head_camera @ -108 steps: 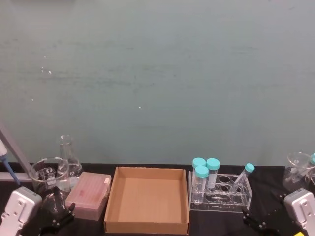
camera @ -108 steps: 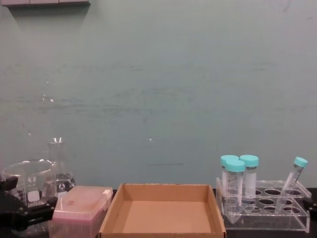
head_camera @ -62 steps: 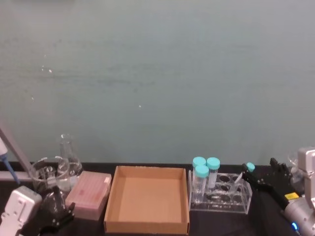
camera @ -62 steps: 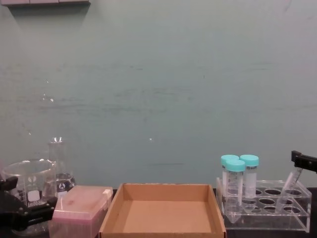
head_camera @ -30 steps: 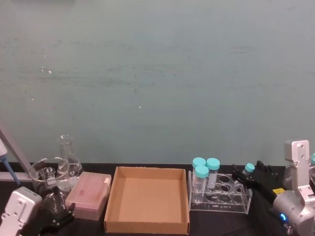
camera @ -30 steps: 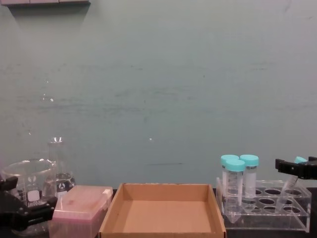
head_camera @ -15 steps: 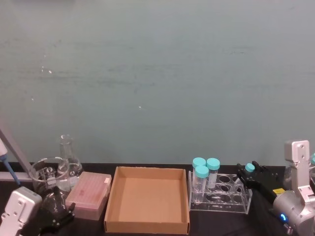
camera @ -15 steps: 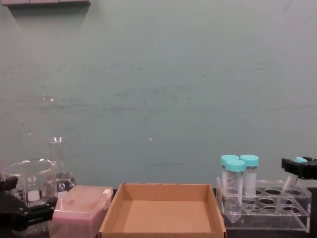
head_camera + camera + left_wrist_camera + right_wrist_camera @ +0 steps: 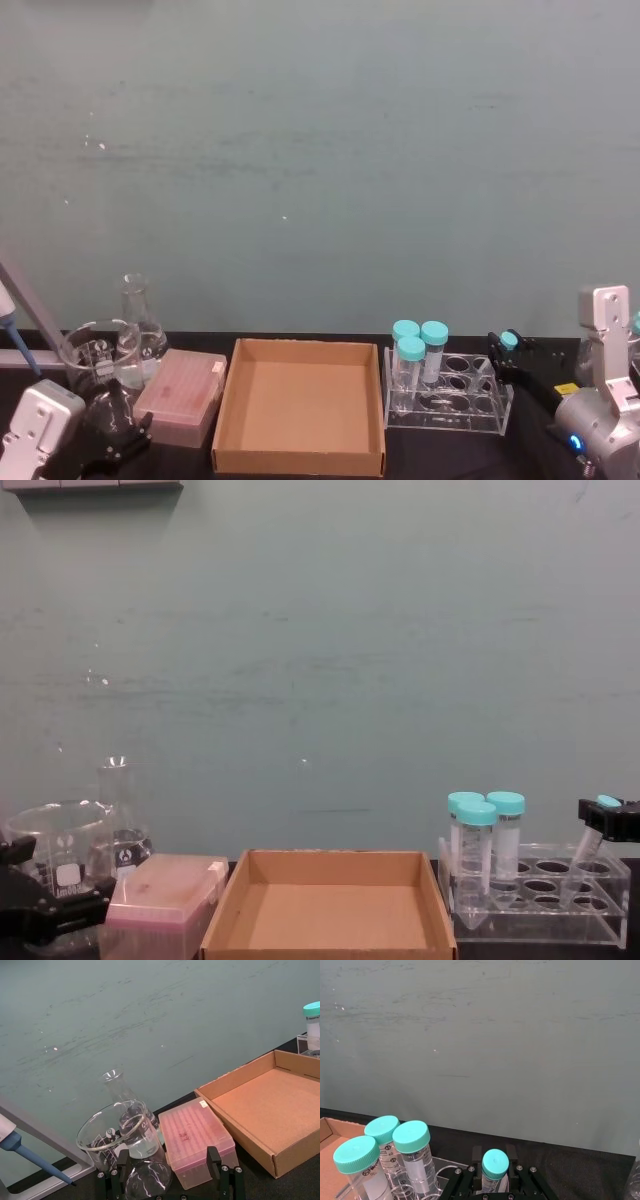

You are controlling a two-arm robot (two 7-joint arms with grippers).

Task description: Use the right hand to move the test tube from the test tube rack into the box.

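This is a laboratory. On the black surface (image 9: 180,464), at the left, stand a glass beaker (image 9: 97,355) and an Erlenmeyer flask (image 9: 138,315), with a pink pipette-tip box (image 9: 182,396) just beside them. At the right, a clear test tube rack (image 9: 450,398) holds three wide teal-capped tubes (image 9: 410,360) and a leaning slim test tube (image 9: 495,1167). A blue-ended pipette (image 9: 17,1145) shows at the far left, before a plain teal wall (image 9: 320,150).

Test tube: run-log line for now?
right gripper: shut on test tube | test tube: leaning in test tube rack | box: empty | left gripper: open, parked left
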